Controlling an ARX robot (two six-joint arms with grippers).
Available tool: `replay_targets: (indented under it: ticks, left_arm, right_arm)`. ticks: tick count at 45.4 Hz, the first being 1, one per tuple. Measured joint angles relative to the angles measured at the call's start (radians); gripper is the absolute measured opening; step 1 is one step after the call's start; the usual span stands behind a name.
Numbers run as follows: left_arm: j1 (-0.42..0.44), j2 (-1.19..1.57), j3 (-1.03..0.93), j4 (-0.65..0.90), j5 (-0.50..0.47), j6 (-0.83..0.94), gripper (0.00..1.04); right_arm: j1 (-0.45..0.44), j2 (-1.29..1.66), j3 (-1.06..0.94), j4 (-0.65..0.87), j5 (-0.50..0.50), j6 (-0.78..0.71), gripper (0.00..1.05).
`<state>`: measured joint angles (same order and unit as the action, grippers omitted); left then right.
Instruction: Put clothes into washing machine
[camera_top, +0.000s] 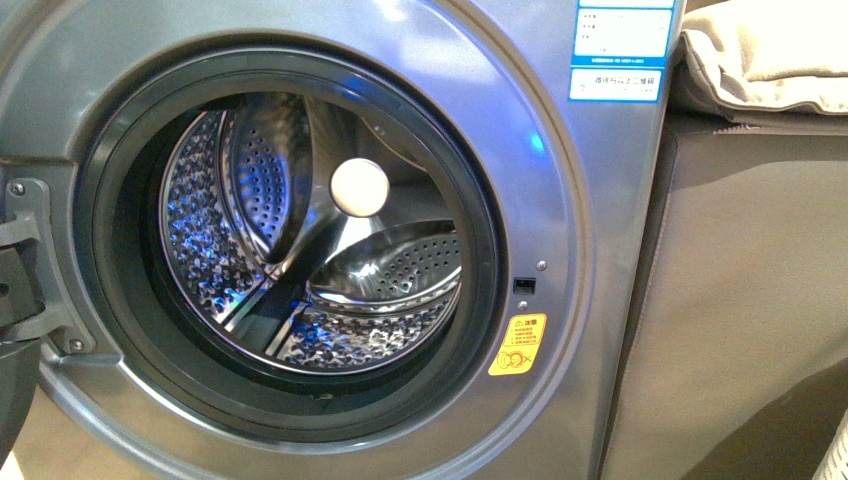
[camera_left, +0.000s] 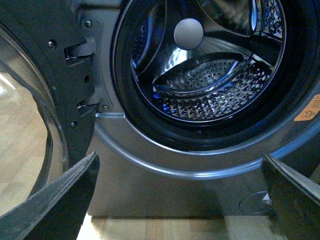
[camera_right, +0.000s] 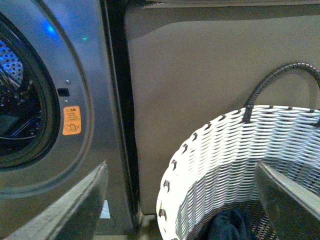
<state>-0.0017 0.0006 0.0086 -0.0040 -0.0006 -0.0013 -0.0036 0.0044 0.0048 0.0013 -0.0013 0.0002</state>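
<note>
Progress: nothing loaded so far, as far as the views show. Washer (camera_top: 590, 250) stands with its door (camera_left: 30, 60) swung wide on the hinge (camera_left: 82, 50) at the robot's left, porthole unobstructed. The drum (camera_top: 210, 240) shows only bare perforated steel and its lifter ribs; no fabric appears inside in either the front or the left wrist view. Clothes (camera_right: 227, 225) appear only as a dark navy patch low inside the white basket (camera_right: 225, 150). The basket stands near the washer, in front of a grey-brown box (camera_top: 750, 300) that sits on the washer's right. A beige cloth (camera_top: 770, 50) lies on top of that box and is judged no part of the load. Left claw (camera_left: 179, 157) is spread apart and empty, facing the lower porthole rim. Right claw (camera_right: 181, 165) is likewise spread apart and empty, aimed at the basket's rim and clear of the fabric. Judged done: door opened. Judged left: grasp in the basket, carry across to the porthole, release in the drum, then repeat for whatever else lies there; the number of garments cannot be told. Orientation: the porthole faces the robot, and the drum axis is level, running front to back away from the front camera. Clothes are bunched, and too little shows to give a long axis or say which way any hem points.
</note>
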Motion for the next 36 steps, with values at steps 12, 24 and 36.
replay_targets:
  ticks: [12,24,36]
  left_arm:
    - [0.0,0.0,0.0,0.0,0.0,0.0,0.98]
    - [0.0,0.0,0.0,0.0,0.0,0.0,0.98]
    - [0.0,0.0,0.0,0.0,0.0,0.0,0.98]
  right_arm:
    - [0.0,0.0,0.0,0.0,0.0,0.0,0.97]
    - [0.0,0.0,0.0,0.0,0.0,0.0,0.97]
    - [0.0,0.0,0.0,0.0,0.0,0.0,0.97]
